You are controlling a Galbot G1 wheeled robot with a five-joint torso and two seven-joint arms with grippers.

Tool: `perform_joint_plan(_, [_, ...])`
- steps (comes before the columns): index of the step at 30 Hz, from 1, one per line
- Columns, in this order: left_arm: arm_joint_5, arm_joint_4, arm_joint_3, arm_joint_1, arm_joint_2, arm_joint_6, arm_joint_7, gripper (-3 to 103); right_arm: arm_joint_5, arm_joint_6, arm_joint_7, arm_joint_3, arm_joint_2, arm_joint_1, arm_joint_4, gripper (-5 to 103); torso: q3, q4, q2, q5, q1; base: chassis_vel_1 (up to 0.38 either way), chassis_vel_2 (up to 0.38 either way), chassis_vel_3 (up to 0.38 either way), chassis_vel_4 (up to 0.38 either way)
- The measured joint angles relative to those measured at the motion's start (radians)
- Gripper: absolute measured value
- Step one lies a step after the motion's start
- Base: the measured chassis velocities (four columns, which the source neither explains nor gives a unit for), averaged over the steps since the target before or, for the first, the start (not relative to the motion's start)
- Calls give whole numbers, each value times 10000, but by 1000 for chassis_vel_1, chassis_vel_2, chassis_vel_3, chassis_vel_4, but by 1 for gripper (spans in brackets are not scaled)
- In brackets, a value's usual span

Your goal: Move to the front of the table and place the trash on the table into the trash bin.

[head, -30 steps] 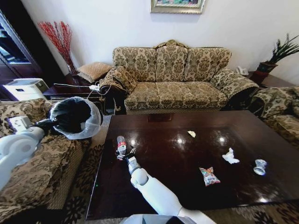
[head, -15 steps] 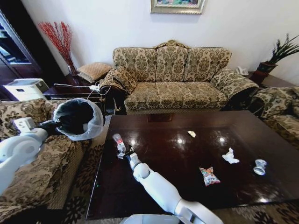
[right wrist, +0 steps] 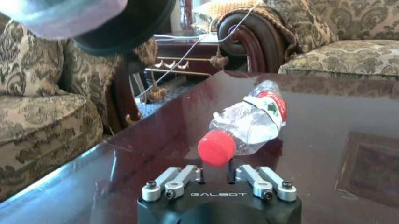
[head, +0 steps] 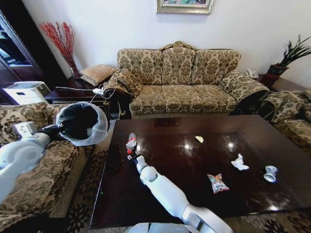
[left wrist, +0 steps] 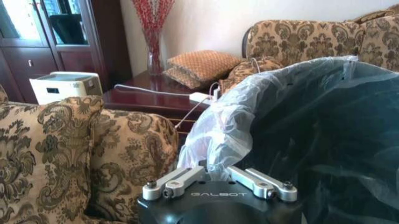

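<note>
My right gripper [head: 132, 156] is closing on the red-capped end of a clear plastic bottle [head: 131, 141] with a red label, lying on the left part of the dark glossy table [head: 194, 165]. In the right wrist view the bottle [right wrist: 249, 123] points away from the gripper [right wrist: 215, 171], lying on the table [right wrist: 324, 121]. My left gripper [head: 57, 130] is shut on the rim of the black trash bin [head: 80, 122] with its white liner, held off the table's left end. The left wrist view shows the gripper [left wrist: 218, 178] on the bin's liner [left wrist: 249, 116]. More trash lies on the table: a pale scrap [head: 199, 139], a tissue [head: 239, 162], a wrapper [head: 217, 183] and a silvery cup [head: 270, 173].
A patterned sofa [head: 180, 80] stands behind the table, with armchairs on the left [head: 34, 179] and right [head: 291, 116]. A side table [head: 73, 92] with cables stands beyond the bin. The bin [right wrist: 118, 23] hangs above and beside the table's edge in the right wrist view.
My right gripper was open and is now closing on the bottle. The bin has shifted slightly toward the table.
</note>
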Motion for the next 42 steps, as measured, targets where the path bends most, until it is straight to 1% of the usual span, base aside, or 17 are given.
perform_joint_plan(2, [0, 13, 7, -8, 7, 0, 3, 0, 2, -41, 65, 13, 0, -132, 240, 19, 0, 0, 0, 0, 0, 0, 0, 0, 0])
perform_joint_plan(5, [0, 82, 87, -78, 84, -2, 15, 0, -4, -161, 198, 5, 2, -366, 769, 3, 0, 1, 0, 0, 0, 0, 0, 0, 0])
perform_joint_plan(8, [-4, 127, 144, -134, 138, -11, 23, 0, 1, -341, 377, -52, 2, -523, 1158, -2, 0, 0, 0, 0, 0, 0, 0, 0, 0])
perform_joint_plan(11, [-6, 176, 189, -183, 173, -44, 35, 0, 12, -426, 471, -125, 3, -675, 1465, 1, 0, 0, 0, 0, 0, 0, 0, 0, 0])
perform_joint_plan(14, [-6, 235, 235, -202, 157, -79, 56, 0, -45, -457, 632, -139, 3, -902, 1749, 15, 0, 0, 0, 0, -1, 0, 0, 0, 0])
perform_joint_plan(15, [-6, 235, 235, -202, 157, -79, 56, 0, -45, -457, 632, -139, 3, -902, 1749, 15, 0, 0, 0, 0, -1, 0, 0, 0, 0])
perform_joint_plan(18, [9, 283, 253, -197, 115, -109, 90, 0, -58, -596, 933, -314, 2, -1253, 2363, 1, 0, 0, 0, -1, 0, 0, 0, 0, 0])
perform_joint_plan(24, [30, 320, 280, -200, 111, -138, 125, 0, -94, -712, 1205, -588, 2, -1629, 3252, 17, -1, 1, 1, 0, -2, 0, 0, 0, 0])
perform_joint_plan(26, [38, 322, 330, -225, 112, -156, 129, 0, -309, -629, 1295, -650, 3, -1645, 3388, 27, -1, 1, 1, 0, -2, 0, 0, 0, 0])
perform_joint_plan(27, [46, 321, 354, -231, 111, -163, 128, 0, -470, -473, 1341, -645, 4, -1558, 3234, 33, -1, 0, 1, 0, -2, 0, 0, 0, 0])
perform_joint_plan(29, [54, 304, 379, -232, 107, -170, 128, 0, -619, -282, 1399, -594, 3, -1413, 2954, 33, -1, 1, 1, 1, -2, 0, 0, 0, 0])
perform_joint_plan(33, [73, 211, 437, -228, 61, -174, 109, 0, -791, 304, 1625, -277, 1, -615, 1562, 54, 0, 0, 0, 0, 0, 0, 0, 0, 0])
perform_joint_plan(34, [73, 211, 437, -228, 61, -174, 109, 0, -791, 304, 1625, -277, 1, -615, 1562, 54, 0, 0, 0, 0, 0, 0, 0, 0, 0])
perform_joint_plan(36, [83, 195, 439, -201, 39, -175, 102, 0, -563, 451, 1748, -132, 0, -84, 900, 65, 0, -1, 0, 0, 0, 0, 0, 0, 0])
perform_joint_plan(38, [86, 191, 438, -189, 30, -175, 103, 0, -430, 462, 1765, -129, 1, 81, 766, 65, 0, -1, 0, 0, 0, 0, 0, 0, 0])
perform_joint_plan(39, [89, 186, 432, -165, 11, -175, 103, 0, -256, 482, 1771, -128, 1, 307, 556, 77, 0, 0, 0, 0, 0, 0, 0, 0, 0])
perform_joint_plan(42, [99, 185, 416, -152, -17, -176, 97, 0, -166, 505, 1715, -46, 1, 480, 404, 82, 0, 1, 0, 0, 0, 0, 0, 0, 0])
